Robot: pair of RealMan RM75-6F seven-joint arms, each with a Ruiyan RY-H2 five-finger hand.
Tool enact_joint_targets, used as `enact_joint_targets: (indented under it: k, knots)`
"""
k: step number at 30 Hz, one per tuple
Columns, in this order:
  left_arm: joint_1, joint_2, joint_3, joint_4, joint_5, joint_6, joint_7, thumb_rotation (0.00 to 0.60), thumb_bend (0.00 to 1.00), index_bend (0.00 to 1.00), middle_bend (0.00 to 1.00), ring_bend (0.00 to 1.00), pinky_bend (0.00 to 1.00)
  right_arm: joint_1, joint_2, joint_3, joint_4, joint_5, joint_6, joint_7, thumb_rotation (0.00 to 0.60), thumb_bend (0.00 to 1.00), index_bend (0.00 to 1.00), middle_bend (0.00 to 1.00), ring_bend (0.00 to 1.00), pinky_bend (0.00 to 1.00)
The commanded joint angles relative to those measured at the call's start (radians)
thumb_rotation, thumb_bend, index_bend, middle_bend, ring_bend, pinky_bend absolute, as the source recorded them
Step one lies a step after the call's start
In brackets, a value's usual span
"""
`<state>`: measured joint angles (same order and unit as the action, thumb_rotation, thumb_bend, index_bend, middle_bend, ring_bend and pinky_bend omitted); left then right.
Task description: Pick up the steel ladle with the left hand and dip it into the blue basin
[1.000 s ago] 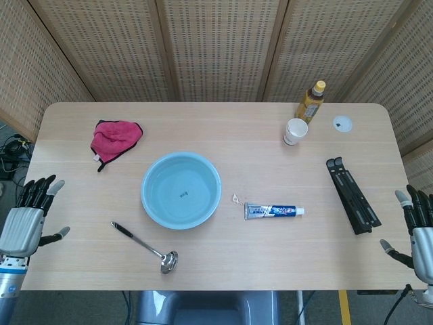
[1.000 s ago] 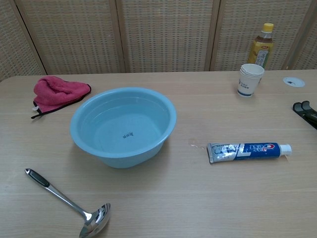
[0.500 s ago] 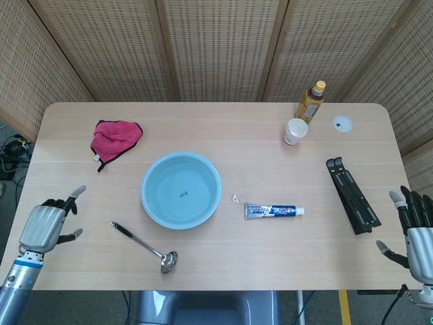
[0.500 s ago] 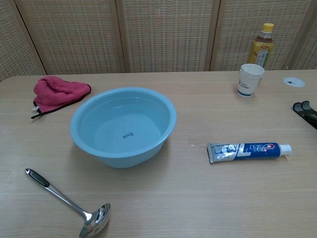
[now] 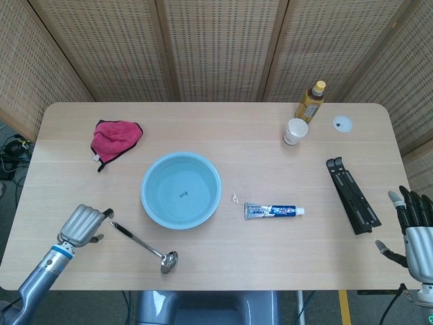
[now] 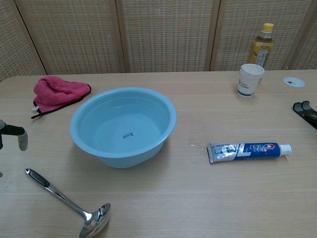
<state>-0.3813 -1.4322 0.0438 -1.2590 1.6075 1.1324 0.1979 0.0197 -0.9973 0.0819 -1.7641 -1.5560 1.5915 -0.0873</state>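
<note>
Left hand [image 5: 82, 225]: your hand hovers at the near left of the worktop [image 5: 270, 264], just beside the ladle's handle end, holding nothing; its fingers look partly curled, one fingertip showing at the chest view's left edge.
Steel ladle [image 5: 144, 246]: lies flat on the worktop, near the blue basin [image 5: 180, 190], black-tipped handle toward your hand, bowl toward the front edge.
Handling: expect it stiff, fairly light and bowl-heavy; the polished shaft will likely slip and roll.
Where to hold: take the dark grip at the handle end; it sits low, so pinch from the sides.
Right hand [image 5: 415, 231]: off the worktop's right edge, fingers spread, empty.
</note>
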Motion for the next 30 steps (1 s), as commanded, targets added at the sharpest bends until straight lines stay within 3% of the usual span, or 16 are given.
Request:
enact_joint_targets:
  k: [1, 12, 30]
  knots:
    - [-0.019, -0.026, 0.005, 0.008, 0.006, -0.025, 0.011, 0.6, 0.17, 0.39, 1.0, 0.97, 1.0, 0.001, 0.001, 0.001, 0.001, 0.002, -0.001, 0.003, 0.6, 0.0, 0.0, 0.0, 0.0, 0.0]
    - [-0.06, -0.089, 0.034, 0.049, 0.016, -0.093, 0.049, 0.6, 0.36, 0.43, 1.0, 0.97, 1.0, 0.002, 0.007, 0.004, 0.004, 0.008, -0.005, 0.025, 0.6, 0.0, 0.0, 0.0, 0.0, 0.0]
    - [-0.067, -0.162, 0.067, 0.136, 0.044, -0.073, 0.054, 0.6, 0.38, 0.45, 1.0, 0.97, 1.0, 0.005, 0.012, 0.001, 0.001, 0.012, -0.018, 0.035, 0.6, 0.0, 0.0, 0.0, 0.0, 0.0]
